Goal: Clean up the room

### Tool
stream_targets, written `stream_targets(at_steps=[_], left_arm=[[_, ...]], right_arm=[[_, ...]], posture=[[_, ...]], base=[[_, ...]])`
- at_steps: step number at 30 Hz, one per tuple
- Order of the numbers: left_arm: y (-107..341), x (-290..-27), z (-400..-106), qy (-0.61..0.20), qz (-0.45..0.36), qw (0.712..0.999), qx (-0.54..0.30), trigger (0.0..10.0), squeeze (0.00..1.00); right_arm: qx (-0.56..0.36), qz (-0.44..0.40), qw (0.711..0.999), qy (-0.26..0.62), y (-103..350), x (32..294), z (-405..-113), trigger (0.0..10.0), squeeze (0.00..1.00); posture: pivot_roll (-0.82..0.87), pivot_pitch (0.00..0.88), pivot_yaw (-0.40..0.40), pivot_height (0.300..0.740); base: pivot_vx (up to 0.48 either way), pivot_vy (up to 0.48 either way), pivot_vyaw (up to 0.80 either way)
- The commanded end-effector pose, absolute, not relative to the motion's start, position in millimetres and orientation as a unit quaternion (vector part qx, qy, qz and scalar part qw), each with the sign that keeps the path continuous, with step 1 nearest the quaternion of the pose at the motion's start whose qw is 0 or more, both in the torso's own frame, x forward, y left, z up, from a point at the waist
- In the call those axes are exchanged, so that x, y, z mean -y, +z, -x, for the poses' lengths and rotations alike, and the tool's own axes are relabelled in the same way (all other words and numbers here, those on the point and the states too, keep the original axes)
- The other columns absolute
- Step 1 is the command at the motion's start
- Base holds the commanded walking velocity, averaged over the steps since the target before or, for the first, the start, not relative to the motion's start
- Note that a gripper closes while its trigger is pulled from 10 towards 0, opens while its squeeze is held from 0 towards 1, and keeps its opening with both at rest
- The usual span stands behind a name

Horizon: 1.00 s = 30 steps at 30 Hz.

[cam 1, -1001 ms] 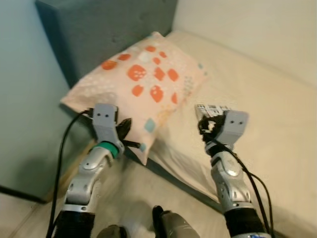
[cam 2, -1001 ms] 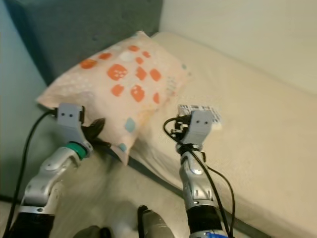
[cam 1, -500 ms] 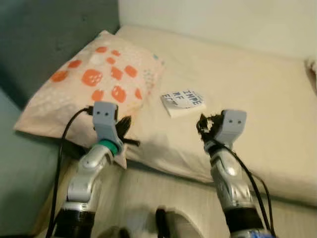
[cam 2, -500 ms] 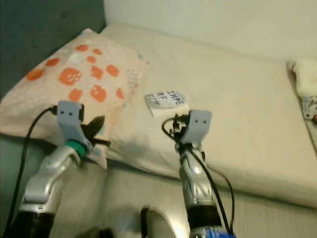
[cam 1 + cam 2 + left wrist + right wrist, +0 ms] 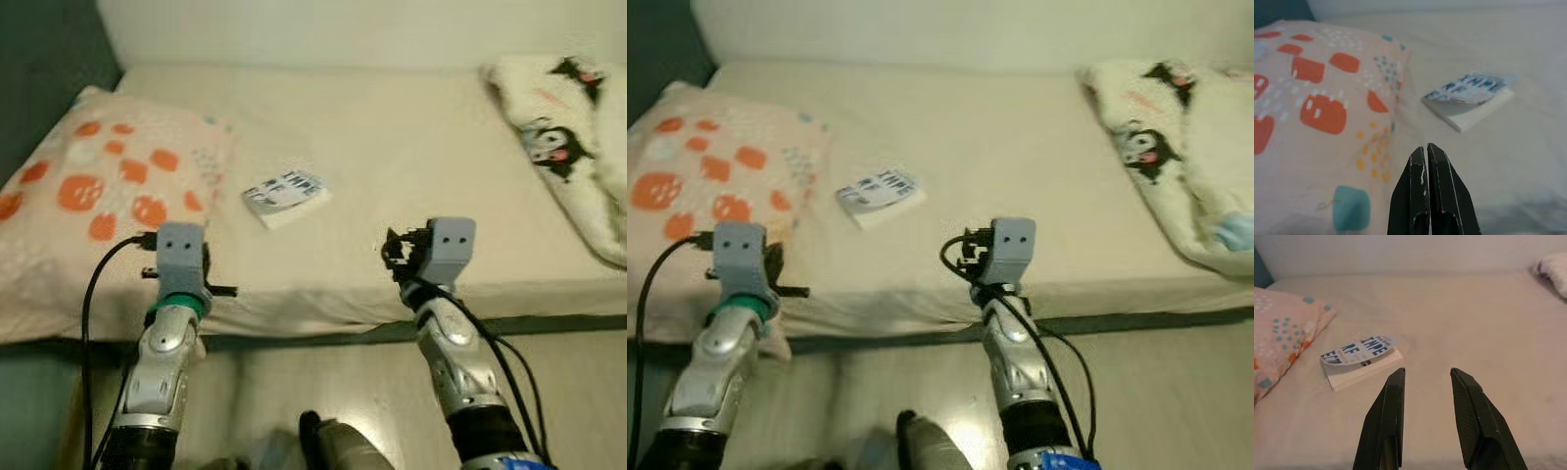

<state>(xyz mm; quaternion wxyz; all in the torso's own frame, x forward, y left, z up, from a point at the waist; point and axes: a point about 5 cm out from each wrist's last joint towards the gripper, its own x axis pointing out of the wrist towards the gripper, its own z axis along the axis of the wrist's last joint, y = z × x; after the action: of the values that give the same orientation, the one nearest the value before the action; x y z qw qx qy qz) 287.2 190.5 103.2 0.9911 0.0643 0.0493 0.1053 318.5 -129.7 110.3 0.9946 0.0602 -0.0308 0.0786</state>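
Note:
A white paperback book [image 5: 285, 196] with blue lettering lies flat on the cream bed [image 5: 392, 147], just right of a pillow [image 5: 93, 206] with orange patches. My left gripper [image 5: 1424, 150] is shut and empty, held at the bed's front edge by the pillow's corner, with the book [image 5: 1469, 98] ahead of it. My right gripper [image 5: 1426, 376] is open with nothing between its fingers, low over the front of the mattress, and the book [image 5: 1360, 360] lies ahead of it toward the pillow [image 5: 1278, 333].
A white plush blanket [image 5: 563, 137] with black cartoon figures lies bunched at the bed's right end. A pale wall [image 5: 343, 29] runs behind the bed. Light wood floor [image 5: 294, 392] lies below the mattress edge. A dark headboard [image 5: 49, 49] stands at the left.
The camera has swung to the right: pillow and book have slid left in view, and the plush blanket has come into view. My right arm nearly keeps its pose before me, but my left arm has moved and its gripper has turned.

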Motion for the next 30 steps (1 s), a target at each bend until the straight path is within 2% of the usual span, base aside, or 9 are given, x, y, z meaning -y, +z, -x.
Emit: stream_targets(at_steps=[1,11,15,30], left_arm=[[94.9,-193.0,-283.2,0.115,-0.065,0.989,-0.067,10.0,0.0],[117.7,-172.1,-294.4,0.087,-0.05,0.995,-0.008,10.0,0.0],[122.7,-163.2,-297.5,0.077,-0.05,0.996,0.008,10.0,0.0],[121.9,-160.8,-298.8,0.072,-0.047,0.996,0.005,10.0,0.0]], right_arm=[[0.011,-0.062,0.993,0.1,100.9,122.2,-316.5,10.0,0.0],[0.019,-0.077,0.989,0.125,107.1,119.1,-319.4,10.0,0.0],[0.026,-0.077,0.989,0.126,108.0,121.2,-318.5,10.0,0.0],[0.025,-0.077,0.989,0.123,106.1,123.9,-317.1,10.0,0.0]], posture=[[0.0,0.106,-0.046,0.74],[0.0,0.11,-0.053,0.74],[-0.01,0.113,-0.046,0.74],[-0.01,0.114,-0.04,0.74]], base=[[0.0,0.0,-0.79],[0.0,0.0,-0.67],[0.48,0.0,0.0],[0.467,0.0,0.0]])
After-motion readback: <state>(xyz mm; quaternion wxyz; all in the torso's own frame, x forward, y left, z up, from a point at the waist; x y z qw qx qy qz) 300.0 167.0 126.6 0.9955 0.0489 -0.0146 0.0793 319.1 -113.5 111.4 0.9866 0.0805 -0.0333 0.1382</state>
